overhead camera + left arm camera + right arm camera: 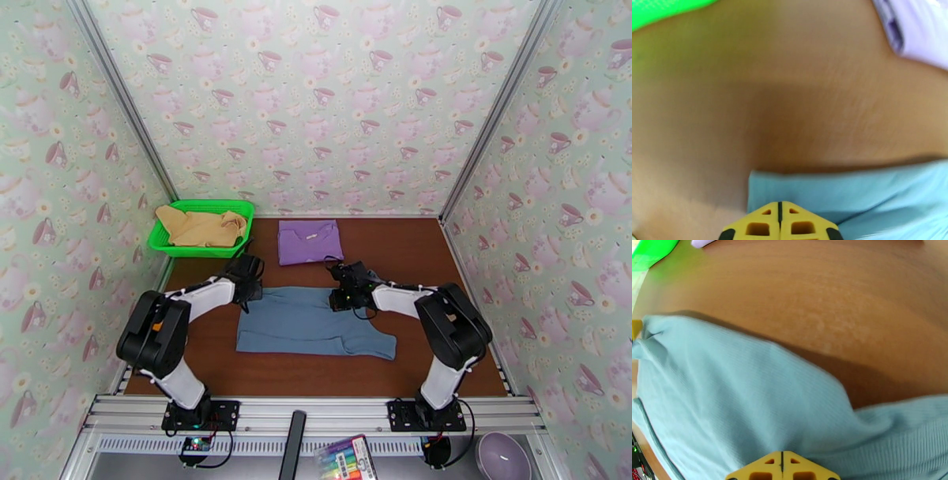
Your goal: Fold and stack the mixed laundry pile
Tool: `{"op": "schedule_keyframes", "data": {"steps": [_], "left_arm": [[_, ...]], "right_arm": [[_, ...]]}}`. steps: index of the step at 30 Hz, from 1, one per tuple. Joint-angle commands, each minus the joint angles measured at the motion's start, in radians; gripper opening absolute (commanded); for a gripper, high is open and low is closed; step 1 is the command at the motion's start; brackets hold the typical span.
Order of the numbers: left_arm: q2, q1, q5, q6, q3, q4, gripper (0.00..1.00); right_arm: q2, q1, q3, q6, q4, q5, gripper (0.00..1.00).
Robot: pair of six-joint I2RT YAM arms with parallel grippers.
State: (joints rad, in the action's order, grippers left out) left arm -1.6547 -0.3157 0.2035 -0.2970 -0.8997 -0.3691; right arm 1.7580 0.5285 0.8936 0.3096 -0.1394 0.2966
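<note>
The slate-blue shirt (312, 322) lies spread across the middle of the brown table. My left gripper (250, 289) is shut on its far left corner, and my right gripper (345, 295) is shut on its far right edge. In the left wrist view the yellow fingertips (766, 221) meet at the edge of the blue shirt (869, 189). In the right wrist view the blue shirt (750, 398) rises off the table above the closed fingertips (768, 471) and casts a shadow. The purple T-shirt (310, 241) lies folded at the back. The tan-yellow garment (201, 227) sits crumpled in the basket.
A green mesh basket (207, 207) stands at the back left corner. Patterned walls close in the table on three sides. Bare brown table (411, 253) lies to the right of the purple T-shirt and in front of the blue shirt.
</note>
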Motion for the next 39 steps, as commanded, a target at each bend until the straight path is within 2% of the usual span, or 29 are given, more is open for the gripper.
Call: {"op": "schedule_keyframes", "data": {"steps": [1, 8, 13, 14, 16, 19, 22, 26, 29, 33, 39], "left_arm": [[0.062, -0.008, -0.038, -0.025, 0.030, -0.027, 0.00], [0.157, -0.061, 0.026, -0.092, 0.091, -0.080, 0.00], [0.190, -0.077, 0.033, -0.078, 0.091, -0.070, 0.00], [0.190, -0.079, 0.027, -0.070, 0.088, -0.059, 0.02], [0.185, -0.090, 0.018, -0.047, 0.077, -0.034, 0.15], [0.144, -0.097, 0.007, -0.023, 0.049, -0.020, 0.22], [0.066, -0.097, 0.004, -0.008, 0.014, -0.039, 0.21], [0.016, -0.123, -0.001, -0.023, 0.002, -0.079, 0.13], [0.024, -0.168, 0.085, -0.060, -0.008, -0.211, 0.11], [0.076, -0.213, 0.205, -0.142, -0.010, -0.370, 0.12], [0.075, -0.197, 0.279, -0.168, -0.053, -0.420, 0.16]], "right_arm": [[-0.053, 0.005, -0.066, 0.028, 0.008, 0.003, 0.00], [-0.092, 0.005, -0.127, 0.039, 0.033, -0.014, 0.00], [-0.103, 0.005, -0.145, 0.035, 0.037, -0.024, 0.00], [-0.108, 0.005, -0.147, 0.032, 0.034, -0.029, 0.00], [-0.121, 0.005, -0.153, 0.027, 0.021, -0.041, 0.00], [-0.141, 0.005, -0.157, 0.019, -0.007, -0.070, 0.00], [-0.156, 0.005, -0.153, 0.011, -0.041, -0.103, 0.06], [-0.171, 0.002, -0.125, 0.005, -0.101, -0.163, 0.16], [-0.190, -0.010, -0.093, -0.005, -0.159, -0.209, 0.23], [-0.240, -0.048, -0.061, -0.011, -0.235, -0.272, 0.32], [-0.291, -0.114, -0.043, 0.024, -0.328, -0.315, 0.37]]}}
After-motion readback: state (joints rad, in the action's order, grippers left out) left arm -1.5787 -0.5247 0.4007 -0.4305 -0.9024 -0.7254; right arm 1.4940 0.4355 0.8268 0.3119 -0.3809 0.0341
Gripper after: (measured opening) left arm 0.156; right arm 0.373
